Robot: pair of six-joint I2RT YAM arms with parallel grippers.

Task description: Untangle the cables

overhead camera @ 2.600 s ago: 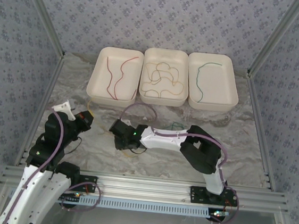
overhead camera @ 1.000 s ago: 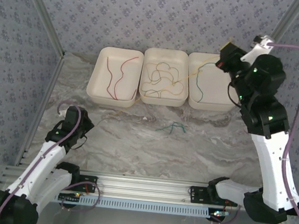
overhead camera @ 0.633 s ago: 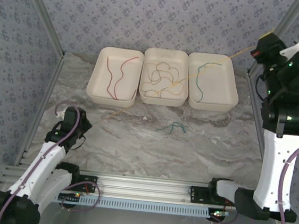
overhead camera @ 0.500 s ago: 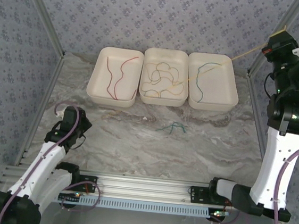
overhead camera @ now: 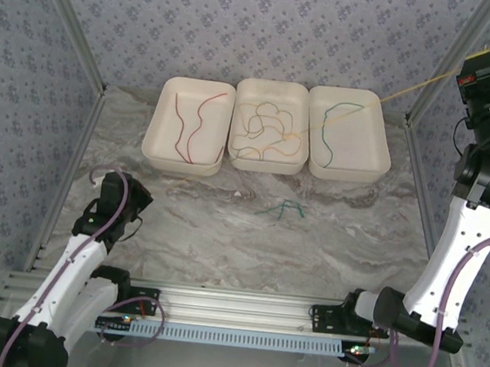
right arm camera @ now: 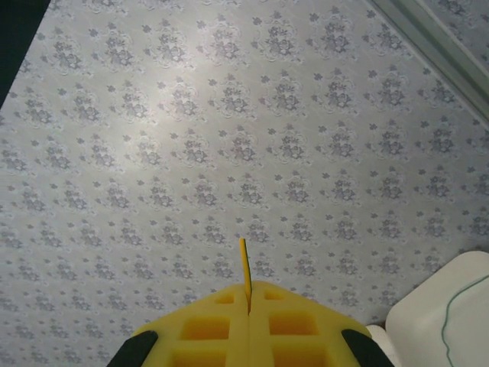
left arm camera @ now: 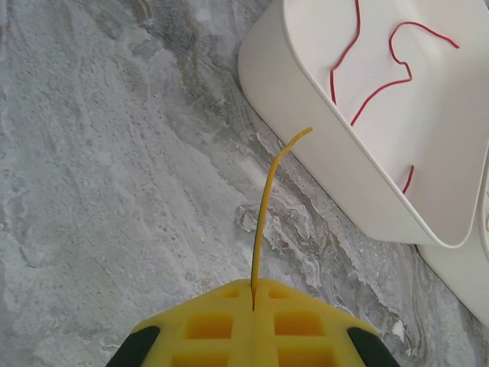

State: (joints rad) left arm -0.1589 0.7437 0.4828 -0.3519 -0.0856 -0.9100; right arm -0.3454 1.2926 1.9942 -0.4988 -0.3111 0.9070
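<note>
Left gripper: clamped on yellow cable, low, near tray edge.
Right gripper: clamped on taut cable, high by the right frame.
Green cable: loose on open table.

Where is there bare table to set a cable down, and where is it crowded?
Free: the marble table between the loose green cable and the near rail, and in front of the right tray. Crowded: over the middle tray and right tray, where the yellow cable stretches taut.
</note>
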